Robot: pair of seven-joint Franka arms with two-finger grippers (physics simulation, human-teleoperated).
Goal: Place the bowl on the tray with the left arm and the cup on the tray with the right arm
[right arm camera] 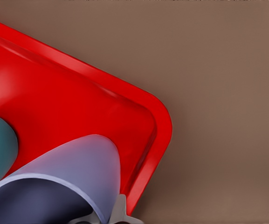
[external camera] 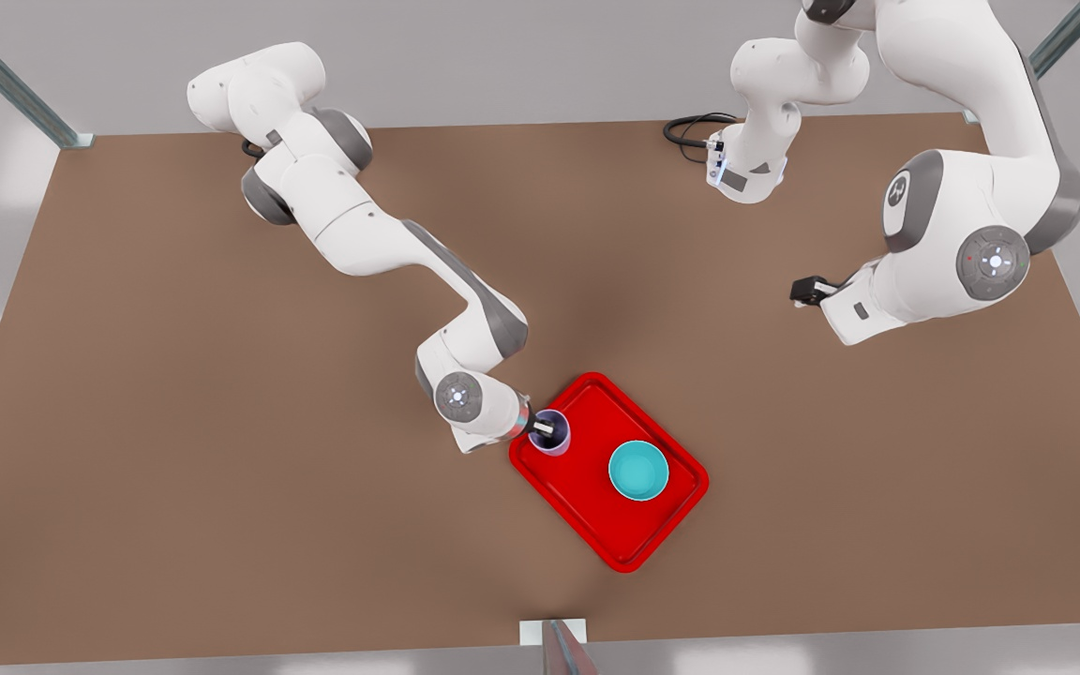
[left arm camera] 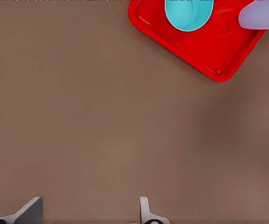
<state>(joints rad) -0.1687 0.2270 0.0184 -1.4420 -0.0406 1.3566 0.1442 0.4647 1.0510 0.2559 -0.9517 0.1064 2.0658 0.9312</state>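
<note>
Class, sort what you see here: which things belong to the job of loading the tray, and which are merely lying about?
Belonging to the job:
- bright red rectangular tray
- small teal round bowl, on the tray
- lavender handleless cup, on the tray
- right gripper, at the cup's rim
- left gripper, open, waiting away from the tray

Lying about:
- brown table
- black cable at the table's far edge

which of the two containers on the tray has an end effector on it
The lavender cup, near the red tray's corner: the right end effector grips its rim. The teal bowl sits free; the left end effector hangs open over the table.
</note>
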